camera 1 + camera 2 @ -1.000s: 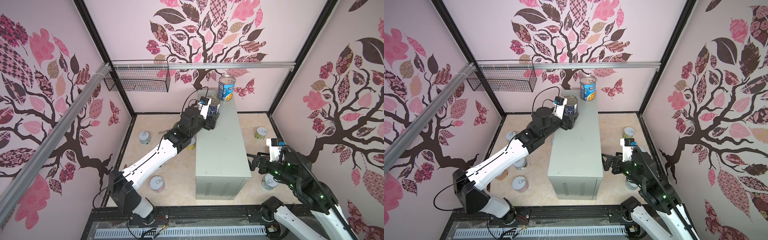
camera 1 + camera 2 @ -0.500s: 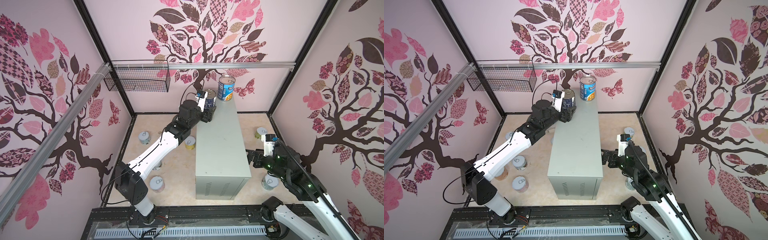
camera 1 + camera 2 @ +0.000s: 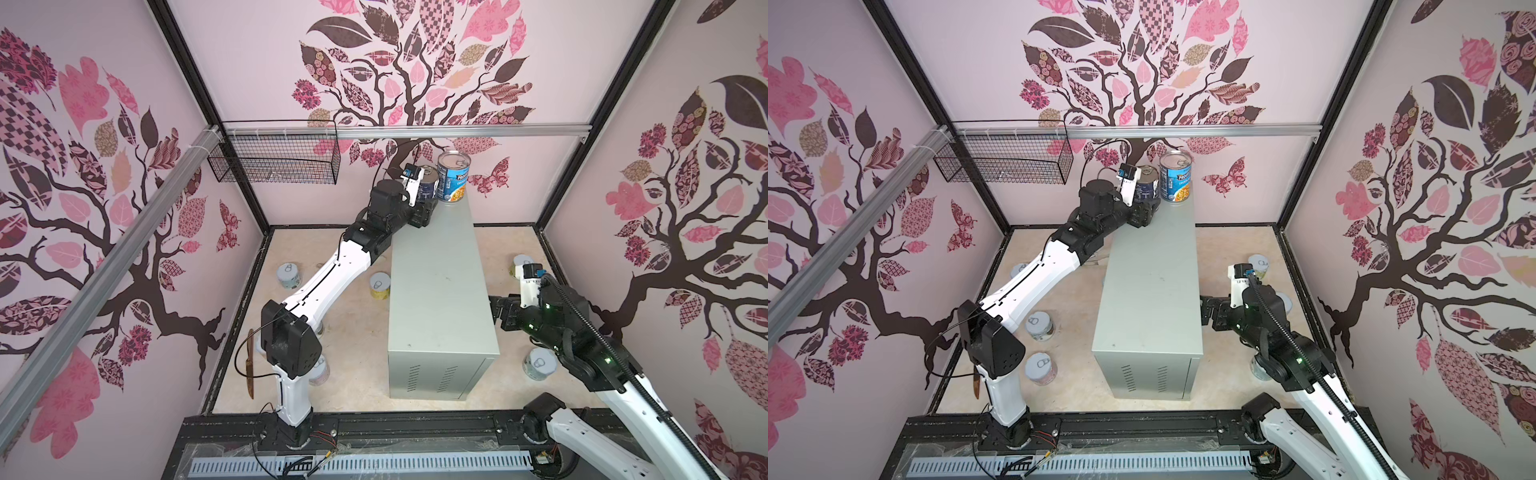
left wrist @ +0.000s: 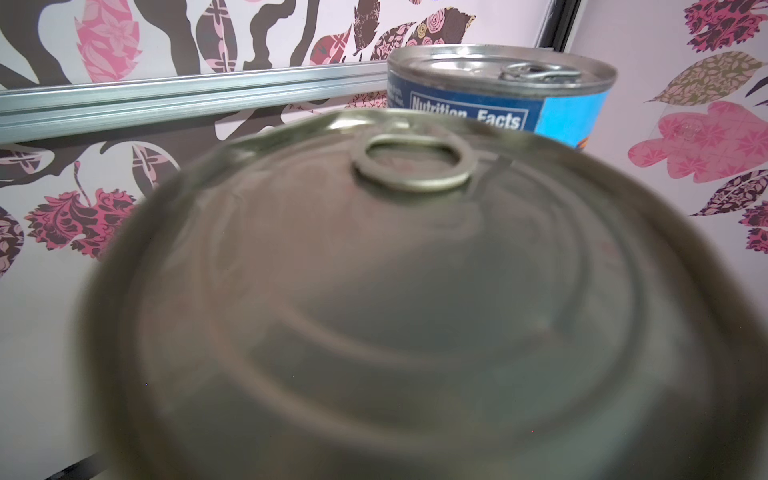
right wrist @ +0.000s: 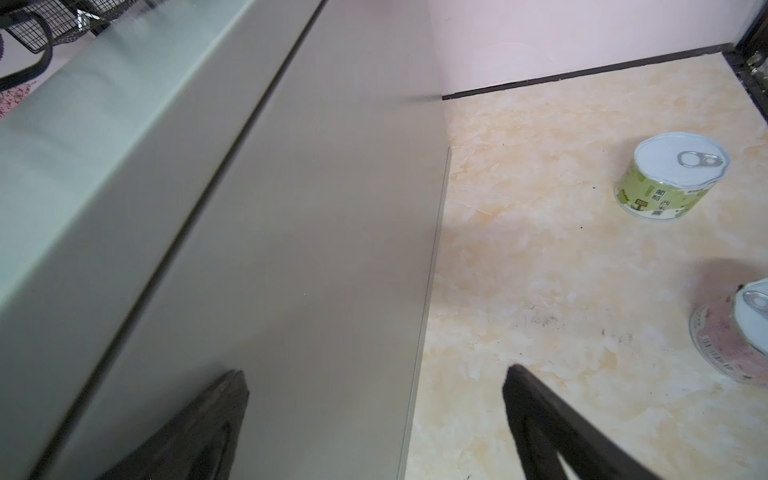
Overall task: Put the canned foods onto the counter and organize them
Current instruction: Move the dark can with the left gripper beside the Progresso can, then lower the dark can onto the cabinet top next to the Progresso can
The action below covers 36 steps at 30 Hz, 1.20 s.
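Observation:
A dark navy can is at the far end of the counter, with my left gripper shut on its lower part. Its base is hidden by the fingers. Its lid fills the left wrist view. Close beside it a taller blue can stands upright on the counter. My right gripper hangs open and empty beside the counter's right wall, above the floor.
Short cans stand on the beige floor: left of the counter and right of it. The right wrist view shows a green one and a pink one. A black wire basket hangs at the back left.
My left gripper has carried the navy can further along the counter to just beside the blue can. My right arm has shifted a little along the counter's right side, its gripper still open.

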Motion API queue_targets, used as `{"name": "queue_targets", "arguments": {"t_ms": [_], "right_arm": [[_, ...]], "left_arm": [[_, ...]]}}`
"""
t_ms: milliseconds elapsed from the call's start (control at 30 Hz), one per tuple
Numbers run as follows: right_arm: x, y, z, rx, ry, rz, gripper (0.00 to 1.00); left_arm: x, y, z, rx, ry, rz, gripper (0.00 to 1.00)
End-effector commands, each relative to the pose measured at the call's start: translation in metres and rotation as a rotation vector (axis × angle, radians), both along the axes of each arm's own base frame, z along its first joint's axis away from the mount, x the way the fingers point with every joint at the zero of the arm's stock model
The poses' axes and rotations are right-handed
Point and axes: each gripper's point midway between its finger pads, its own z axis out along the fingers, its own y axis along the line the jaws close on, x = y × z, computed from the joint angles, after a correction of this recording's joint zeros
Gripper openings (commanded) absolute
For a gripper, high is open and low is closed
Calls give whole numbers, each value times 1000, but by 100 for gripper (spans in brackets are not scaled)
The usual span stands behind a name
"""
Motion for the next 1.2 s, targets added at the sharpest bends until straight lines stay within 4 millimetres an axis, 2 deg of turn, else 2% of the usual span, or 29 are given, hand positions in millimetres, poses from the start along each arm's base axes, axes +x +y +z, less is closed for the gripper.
{"name": "queue_targets", "arguments": {"t_ms": [0,400,1167], "right_arm": [[-5,25,21,51,-54,131,100],[-3,23,18,37,-59,124,100],[1,23,15,28,-45,108,100]], "left_arm": [[4,5,31,-25,-70,24,60],[34,24,33,-30,-75,133,58],[53,9,21,-21,-58,91,58]]}}
